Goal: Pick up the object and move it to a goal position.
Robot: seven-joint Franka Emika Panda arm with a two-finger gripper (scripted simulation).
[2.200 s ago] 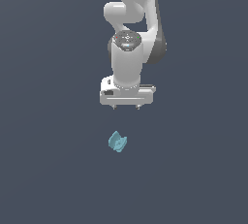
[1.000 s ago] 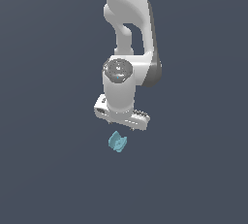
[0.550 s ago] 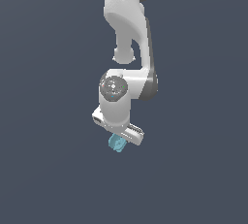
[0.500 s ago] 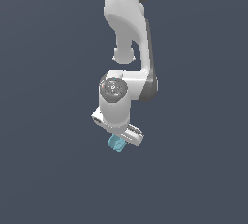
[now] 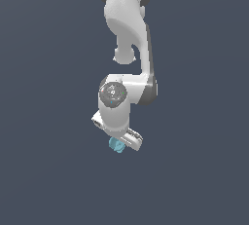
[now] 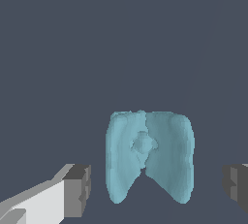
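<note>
The small light-blue lumpy notched object [image 6: 149,157] is seen between the two grey-tipped white fingers [image 6: 77,190], which are spread apart and not touching it, just under the white gripper [image 5: 118,143].

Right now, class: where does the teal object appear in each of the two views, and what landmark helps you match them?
Exterior view: the object peeks out just under the arm's white tool, below the picture's middle.
Wrist view: the object fills the lower middle, between the two grey fingertips, apart from both.
Shared landmark: the tool, either side of the object.
</note>
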